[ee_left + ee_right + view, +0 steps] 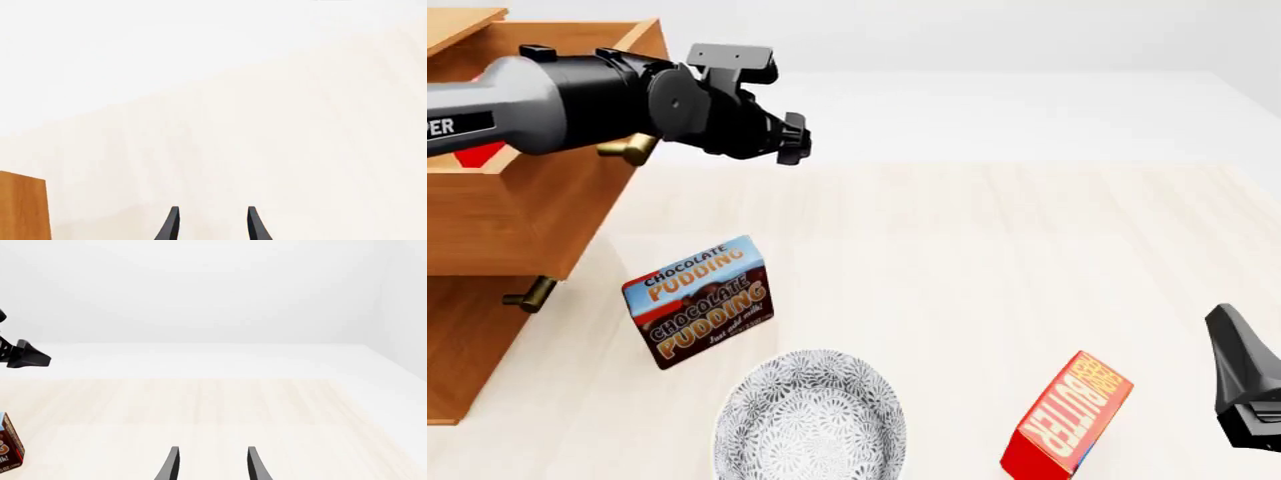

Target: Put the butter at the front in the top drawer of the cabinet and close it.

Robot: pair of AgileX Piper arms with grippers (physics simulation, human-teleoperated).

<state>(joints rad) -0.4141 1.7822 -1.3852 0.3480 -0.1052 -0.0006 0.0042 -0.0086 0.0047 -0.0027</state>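
Note:
A red butter carton (1068, 416) with an orange-yellow lettered face stands tilted on the table near the front right. The honey-brown cabinet (461, 350) is at the left, its top drawer (507, 215) pulled out with the brass handle (627, 150) showing. A small red patch (474, 155) shows inside the drawer behind my left arm; I cannot tell what it is. My left gripper (793, 140) hovers just right of the drawer front, open and holding nothing (211, 225). At the right edge, beside the butter and apart from it, my right gripper (1241, 385) is also open and holding nothing (211, 465).
A brown-and-blue Chocolate Pudding box (701, 300) stands in front of the cabinet, its edge also in the right wrist view (8, 445). A patterned grey plate (811, 415) lies at the front centre. The lower drawer handle (530, 295) sticks out under the open drawer.

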